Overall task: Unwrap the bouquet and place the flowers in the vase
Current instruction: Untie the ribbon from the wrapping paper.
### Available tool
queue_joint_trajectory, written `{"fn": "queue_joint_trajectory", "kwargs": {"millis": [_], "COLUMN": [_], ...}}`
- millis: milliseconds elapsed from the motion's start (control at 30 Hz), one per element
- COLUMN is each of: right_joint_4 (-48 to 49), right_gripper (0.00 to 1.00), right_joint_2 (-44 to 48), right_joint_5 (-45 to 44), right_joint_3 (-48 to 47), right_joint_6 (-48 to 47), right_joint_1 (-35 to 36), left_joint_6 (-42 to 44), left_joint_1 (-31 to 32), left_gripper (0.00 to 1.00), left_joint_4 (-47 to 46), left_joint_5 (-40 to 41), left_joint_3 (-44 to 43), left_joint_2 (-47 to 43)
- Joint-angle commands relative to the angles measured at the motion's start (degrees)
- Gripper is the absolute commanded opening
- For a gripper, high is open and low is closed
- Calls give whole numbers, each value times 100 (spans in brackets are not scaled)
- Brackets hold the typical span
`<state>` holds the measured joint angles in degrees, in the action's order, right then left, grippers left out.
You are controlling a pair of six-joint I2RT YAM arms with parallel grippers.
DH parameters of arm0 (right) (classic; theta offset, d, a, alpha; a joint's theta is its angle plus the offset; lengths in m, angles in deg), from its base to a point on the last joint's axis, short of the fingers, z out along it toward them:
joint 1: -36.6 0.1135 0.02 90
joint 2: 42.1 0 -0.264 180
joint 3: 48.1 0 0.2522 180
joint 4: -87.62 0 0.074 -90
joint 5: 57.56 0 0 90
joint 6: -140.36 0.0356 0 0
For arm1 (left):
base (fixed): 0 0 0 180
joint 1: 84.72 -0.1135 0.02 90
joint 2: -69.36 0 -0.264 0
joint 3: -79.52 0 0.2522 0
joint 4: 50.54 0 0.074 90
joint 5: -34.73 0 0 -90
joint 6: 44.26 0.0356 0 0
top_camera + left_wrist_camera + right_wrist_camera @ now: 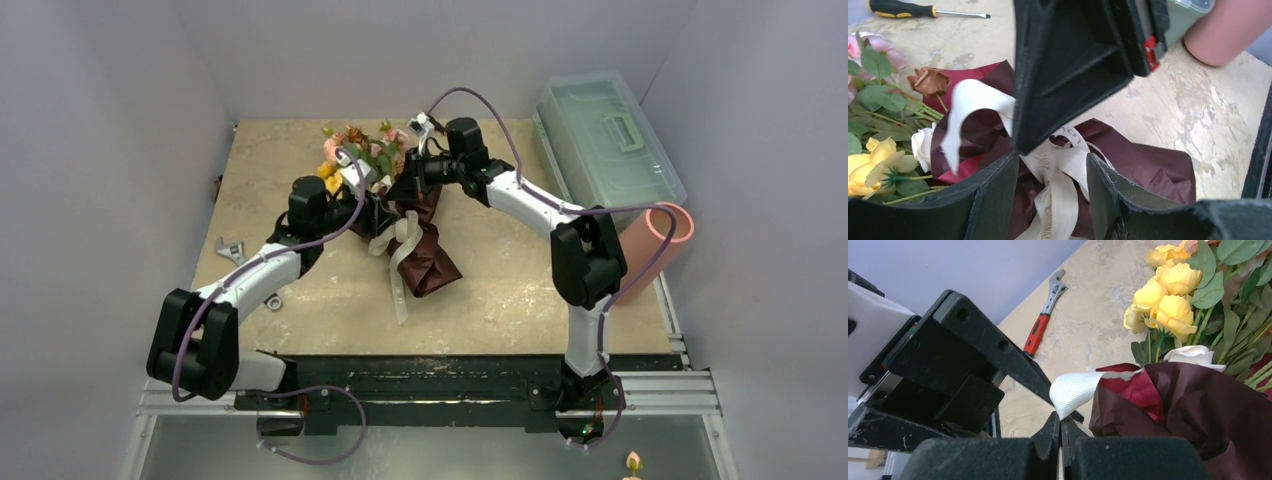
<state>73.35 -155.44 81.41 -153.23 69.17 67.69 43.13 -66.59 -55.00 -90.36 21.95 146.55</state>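
Top external view is showing the bouquet (428, 255) lying on its side mid-table (520, 290), flower heads pointing far-left, wrapped end pointing toward the near edge. Cream ribbon (400, 275) is trailing loose off it across the tabletop. Both arms are reaching in and meeting over the tied part. Right gripper (1062, 426) is pressing its fingers together on a tail of the ribbon, clear in the right wrist view. Left gripper (1053, 172) is holding its fingers apart, held above the ribbon knot and clamping nothing. Flowers (1173, 295) are sitting inside the dark red paper (1148, 165), with yellow, pink and brownish heads plus green leaves sticking out. Vase (648, 255) is sitting at the right table edge, partly hidden behind the right arm, near a clear plastic box (605, 135). Wrench (232, 250) is lying on the left side, and a screwdriver (923, 10) is lying beyond the flowers.
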Motion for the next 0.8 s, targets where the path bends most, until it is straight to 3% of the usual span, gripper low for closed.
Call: {"fn": "queue_joint_trajectory", "kwargs": {"millis": [0, 500, 633, 767], "right_joint_4": [344, 691, 703, 698], "right_gripper": [0, 0, 0, 0], "right_joint_2": [345, 444, 443, 472], "right_joint_5": [7, 26, 42, 60], "right_joint_3": [114, 264, 258, 319], "right_joint_6": [147, 560, 598, 598], "right_joint_1": [10, 37, 37, 33], "left_joint_6": [-518, -856, -965, -1149], "left_joint_1": [-11, 103, 103, 103], "left_gripper": [51, 51, 32, 19], "left_joint_4": [-833, -1211, -1277, -1325], "left_joint_5": [527, 796, 798, 671], "left_joint_3": [35, 364, 354, 300], "left_joint_2": [86, 447, 468, 474]}}
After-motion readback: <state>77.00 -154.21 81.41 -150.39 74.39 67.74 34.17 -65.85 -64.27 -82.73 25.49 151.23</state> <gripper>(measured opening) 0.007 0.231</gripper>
